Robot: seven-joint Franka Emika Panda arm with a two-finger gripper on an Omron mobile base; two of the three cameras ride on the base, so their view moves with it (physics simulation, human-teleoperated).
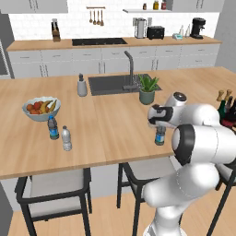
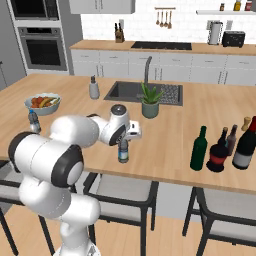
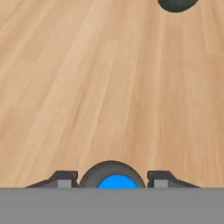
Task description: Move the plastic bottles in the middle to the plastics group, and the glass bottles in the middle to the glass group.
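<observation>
The small plastic bottle (image 1: 159, 137) (image 2: 123, 152) with a blue label stands in the middle of the island near its front edge. My gripper (image 2: 123, 142) points down over its top. In the hand view the blue cap (image 3: 112, 175) sits between my fingertips (image 3: 65, 179), which are close on both sides with thin gaps left. The plastics group (image 1: 60, 132) is two small bottles at the left by the fruit bowl. The green wine bottle (image 2: 199, 149) and the squat black bottle with a red band (image 2: 218, 154) stand at the right, beside the tall dark glass group (image 2: 245, 145).
A fruit bowl (image 1: 41, 109), a grey soap dispenser (image 1: 82, 86), the sink (image 1: 115, 84) and a potted plant (image 1: 147, 90) lie behind the bottle. Brown shakers (image 1: 224, 95) stand at the far right. Stools sit under the island's front edge.
</observation>
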